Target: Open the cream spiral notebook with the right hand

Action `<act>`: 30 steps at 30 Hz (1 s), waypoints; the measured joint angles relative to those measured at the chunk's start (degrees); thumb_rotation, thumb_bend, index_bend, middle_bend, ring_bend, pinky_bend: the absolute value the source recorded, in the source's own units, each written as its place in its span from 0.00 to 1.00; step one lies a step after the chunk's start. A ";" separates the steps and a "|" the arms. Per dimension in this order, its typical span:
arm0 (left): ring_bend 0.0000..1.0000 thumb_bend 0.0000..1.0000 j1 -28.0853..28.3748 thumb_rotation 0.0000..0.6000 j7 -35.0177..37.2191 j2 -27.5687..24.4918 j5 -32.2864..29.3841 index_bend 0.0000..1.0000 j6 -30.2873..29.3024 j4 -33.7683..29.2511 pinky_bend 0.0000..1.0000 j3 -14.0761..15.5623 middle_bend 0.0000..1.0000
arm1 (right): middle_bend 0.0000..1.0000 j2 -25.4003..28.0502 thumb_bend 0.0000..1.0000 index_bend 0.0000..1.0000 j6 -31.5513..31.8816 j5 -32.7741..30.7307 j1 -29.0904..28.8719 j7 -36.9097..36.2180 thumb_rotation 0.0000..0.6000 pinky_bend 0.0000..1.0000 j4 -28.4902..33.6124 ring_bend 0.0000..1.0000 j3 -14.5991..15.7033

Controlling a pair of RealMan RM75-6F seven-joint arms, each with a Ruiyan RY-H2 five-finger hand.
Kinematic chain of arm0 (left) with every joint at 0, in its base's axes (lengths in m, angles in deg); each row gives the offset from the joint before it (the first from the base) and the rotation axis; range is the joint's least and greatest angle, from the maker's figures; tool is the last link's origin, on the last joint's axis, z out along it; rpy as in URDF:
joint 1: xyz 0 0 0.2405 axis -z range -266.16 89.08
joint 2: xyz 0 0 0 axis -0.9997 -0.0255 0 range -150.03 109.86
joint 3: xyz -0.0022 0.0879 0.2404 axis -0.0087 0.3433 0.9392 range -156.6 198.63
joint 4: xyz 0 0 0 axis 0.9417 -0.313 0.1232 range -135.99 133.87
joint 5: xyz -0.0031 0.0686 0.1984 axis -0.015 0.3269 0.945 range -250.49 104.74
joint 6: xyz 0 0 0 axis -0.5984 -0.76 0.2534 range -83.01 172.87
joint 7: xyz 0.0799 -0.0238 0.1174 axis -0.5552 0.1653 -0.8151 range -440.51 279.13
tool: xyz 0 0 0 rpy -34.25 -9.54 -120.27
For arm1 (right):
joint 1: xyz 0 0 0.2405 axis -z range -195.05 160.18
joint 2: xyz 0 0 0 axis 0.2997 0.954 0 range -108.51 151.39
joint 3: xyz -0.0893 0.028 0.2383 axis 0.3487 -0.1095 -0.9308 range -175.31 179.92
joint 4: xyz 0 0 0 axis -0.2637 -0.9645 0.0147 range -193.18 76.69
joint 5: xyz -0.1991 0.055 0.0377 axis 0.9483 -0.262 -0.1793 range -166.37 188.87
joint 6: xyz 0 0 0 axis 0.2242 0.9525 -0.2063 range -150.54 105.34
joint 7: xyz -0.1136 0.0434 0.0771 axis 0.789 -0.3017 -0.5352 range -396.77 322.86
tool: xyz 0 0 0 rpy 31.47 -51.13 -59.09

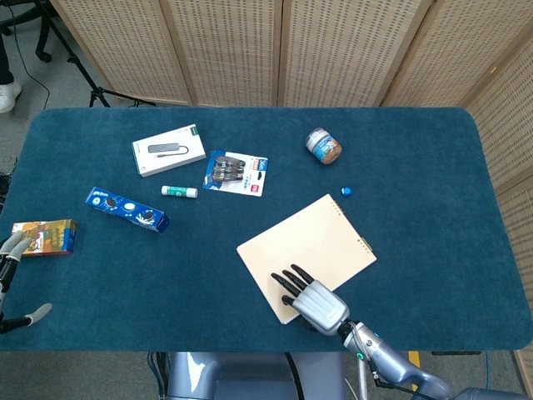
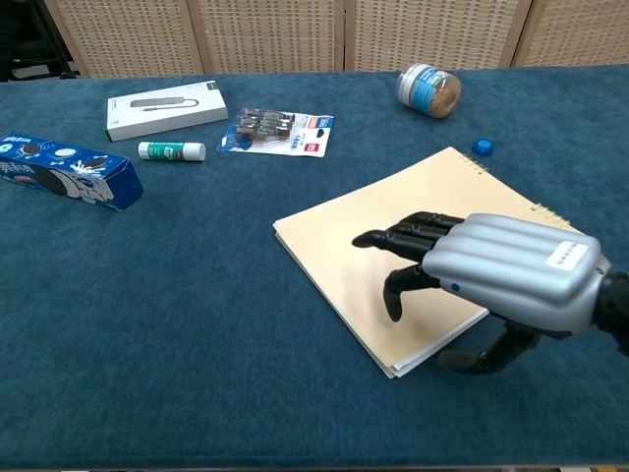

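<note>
The cream spiral notebook (image 1: 310, 247) (image 2: 423, 197) lies shut and flat on the blue table, its spiral along the far-right edge. My right hand (image 1: 313, 302) (image 2: 499, 272) is over the notebook's near corner, fingers (image 2: 411, 236) apart and reaching leftward across the cover. Its thumb (image 2: 488, 355) sits low beside the near edge of the pages. It holds nothing. My left hand (image 1: 8, 268) shows at the left border of the head view, fingers apart and empty, just in front of a small orange box (image 1: 44, 237).
Far left of the notebook lie a white box (image 1: 168, 151) (image 2: 165, 108), a battery pack (image 1: 236, 172) (image 2: 279, 133), a glue stick (image 1: 180, 192) and a blue biscuit box (image 1: 127, 209) (image 2: 65, 170). A jar (image 1: 323, 146) (image 2: 428, 89) and a blue cap (image 1: 346, 192) (image 2: 482, 147) sit beyond the notebook.
</note>
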 measured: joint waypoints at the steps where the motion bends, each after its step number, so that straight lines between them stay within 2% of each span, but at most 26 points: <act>1: 0.00 0.00 0.07 1.00 0.01 0.00 -0.11 0.00 0.14 -0.01 0.00 -0.04 0.00 | 0.00 -0.32 0.34 0.37 0.08 -0.05 -0.17 -0.05 1.00 0.00 -0.31 0.00 0.21; 15: 0.00 0.00 0.25 1.00 0.15 -0.11 -0.52 0.00 0.43 -0.28 0.00 -0.20 0.00 | 0.00 -4.72 0.34 0.38 1.73 0.01 -1.93 -1.98 1.00 0.00 -5.26 0.00 1.58; 25: 0.00 0.00 0.24 1.00 0.89 -0.29 -0.62 0.00 0.40 -0.15 0.00 -0.24 0.00 | 0.03 -7.10 0.45 0.41 4.62 0.81 -2.33 -5.21 1.00 0.00 -8.12 0.00 2.37; 30: 0.00 0.00 0.18 1.00 0.95 -0.29 -0.47 0.00 0.25 -0.15 0.00 -0.19 0.00 | 0.03 -8.66 0.47 0.41 7.00 1.22 -2.39 -7.27 1.00 0.00 -9.87 0.00 1.93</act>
